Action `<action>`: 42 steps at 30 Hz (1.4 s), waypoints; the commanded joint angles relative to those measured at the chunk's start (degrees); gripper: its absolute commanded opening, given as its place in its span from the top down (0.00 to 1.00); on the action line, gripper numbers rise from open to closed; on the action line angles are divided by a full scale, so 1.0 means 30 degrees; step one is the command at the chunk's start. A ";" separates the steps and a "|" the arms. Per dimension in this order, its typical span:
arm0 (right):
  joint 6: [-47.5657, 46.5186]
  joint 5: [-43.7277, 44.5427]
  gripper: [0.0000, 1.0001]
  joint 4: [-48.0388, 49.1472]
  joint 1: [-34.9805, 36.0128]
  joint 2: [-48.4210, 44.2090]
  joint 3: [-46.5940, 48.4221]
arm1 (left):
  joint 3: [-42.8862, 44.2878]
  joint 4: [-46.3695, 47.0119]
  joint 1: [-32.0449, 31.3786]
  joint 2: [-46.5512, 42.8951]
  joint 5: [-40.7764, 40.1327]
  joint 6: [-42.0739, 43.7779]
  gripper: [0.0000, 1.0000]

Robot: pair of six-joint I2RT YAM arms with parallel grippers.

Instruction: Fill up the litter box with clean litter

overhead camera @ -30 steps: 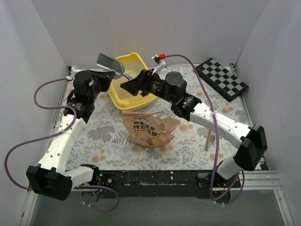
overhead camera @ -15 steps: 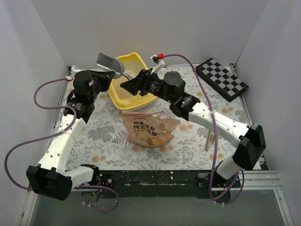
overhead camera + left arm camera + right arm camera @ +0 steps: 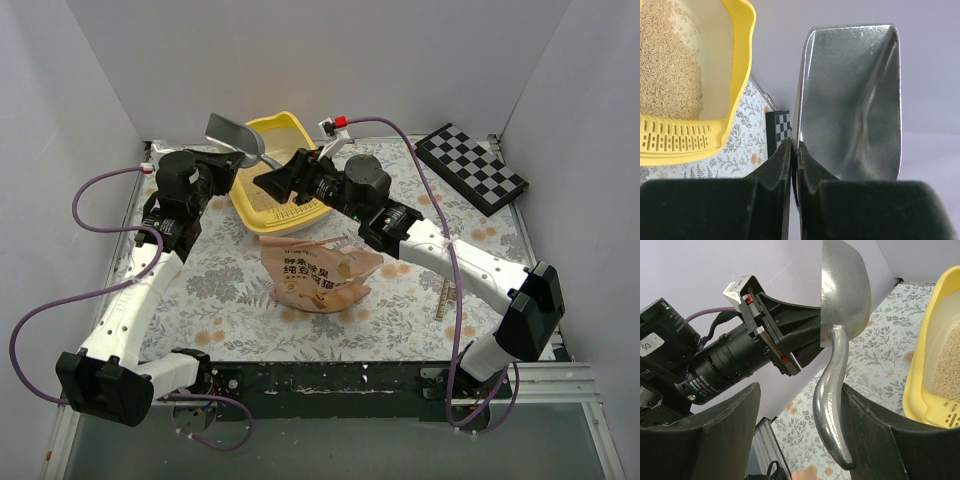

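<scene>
Left claw (image 3: 794, 150): clenched on the rim of the scoop (image 3: 850, 100), which I'm holding in the air just beside the litter box (image 3: 742, 60).
Right claw (image 3: 800, 400): released, with its fingers wide and the scoop's handle between them.
Wrist views only: the litter (image 3: 665, 65) covers the box floor up to the slotted ledge.
Overhead only: the bag (image 3: 315, 275) lies on the table (image 3: 220, 280) in front of the box. The checkered board (image 3: 470, 168) sits far right.
Since a second ago: my right claw has edged nearer the left arm. The scoop and box are unmoved.
Count: one scoop, one box, one bag, one board.
</scene>
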 commanded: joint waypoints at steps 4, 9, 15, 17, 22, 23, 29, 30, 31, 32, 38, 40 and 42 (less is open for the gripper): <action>-0.0416 0.1740 0.30 0.1338 0.0279 -0.0960 0.0337 | -0.0171 0.0594 -0.0058 -0.0964 -0.0423 0.0034 1.00; -0.0445 0.2795 0.30 0.1778 0.0572 -0.1283 -0.0133 | -0.0288 0.0565 -0.0087 -0.1139 -0.0687 -0.0172 1.00; -0.0300 0.2533 0.30 0.1516 0.0660 -0.0931 0.0452 | -0.0172 0.0594 -0.0087 -0.1052 -0.0921 -0.0202 1.00; -0.0328 0.2620 0.31 0.1485 0.0660 -0.0843 0.0541 | -0.0201 0.0594 -0.0117 -0.1110 -0.0980 -0.0172 1.00; -0.0299 0.2592 0.37 0.1514 0.0689 -0.0785 0.0599 | -0.0200 0.0565 -0.0116 -0.1110 -0.1009 -0.0113 1.00; -0.0299 0.2592 0.41 0.1456 0.0689 -0.0785 0.0629 | -0.0201 0.0565 -0.0116 -0.1110 -0.1009 -0.0084 1.00; -0.0241 0.2650 0.58 0.1222 0.0689 -0.0726 0.0775 | -0.0113 0.0594 -0.0116 -0.1081 -0.0951 0.0004 1.00; -0.0241 0.2679 0.58 0.1250 0.0689 -0.0726 0.0775 | -0.0113 0.0594 -0.0116 -0.1081 -0.0922 0.0033 1.00; -0.0241 0.2708 0.59 0.1222 0.0689 -0.0726 0.0775 | -0.0113 0.0594 -0.0116 -0.1081 -0.0892 0.0062 1.00; -0.0241 0.2738 0.59 0.1192 0.0689 -0.0697 0.0804 | -0.0142 0.0594 -0.0116 -0.1110 -0.0834 0.0092 1.00; -0.0241 0.3264 0.95 0.0754 0.0689 -0.0784 0.0892 | -0.0609 0.0594 -0.0116 -0.1373 -0.0775 0.0442 1.00; -0.0386 0.3586 0.99 0.0461 0.0689 -0.0901 0.0951 | -0.0844 0.0536 -0.0116 -0.1490 -0.0746 0.0793 1.00; -0.0767 0.3821 0.99 0.0226 0.0689 -0.1134 0.0951 | -0.1137 0.0565 -0.0116 -0.1608 -0.0658 0.1086 1.00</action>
